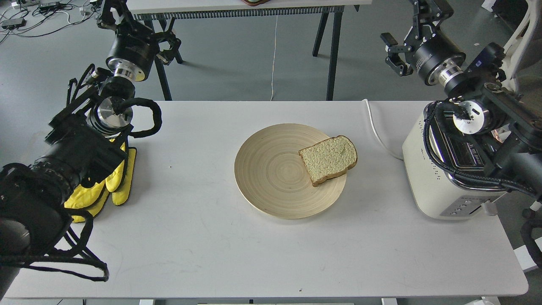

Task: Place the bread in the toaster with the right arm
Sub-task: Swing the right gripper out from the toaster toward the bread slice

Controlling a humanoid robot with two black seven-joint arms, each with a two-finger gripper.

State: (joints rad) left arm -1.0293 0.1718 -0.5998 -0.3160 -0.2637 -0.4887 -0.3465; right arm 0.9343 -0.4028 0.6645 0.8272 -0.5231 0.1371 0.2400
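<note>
The bread [328,160] lies flat on the right side of a round beige wooden plate [271,173] in the middle of the white table, its rounded top over the plate's right rim. The cream-white toaster [430,186] stands at the table's right edge, its chrome top partly hidden by my right arm. My right gripper [410,27] is raised beyond the table's far edge, up and left of the toaster, fingers spread and empty. My left gripper [135,21] is raised at the far left, open and empty.
Yellow gloves [108,188] lie on the table under my left arm. The toaster's white cord [376,131] runs over the table's far edge. Another table's black legs [332,51] stand behind. The table [203,254] has bare surface in front of the plate.
</note>
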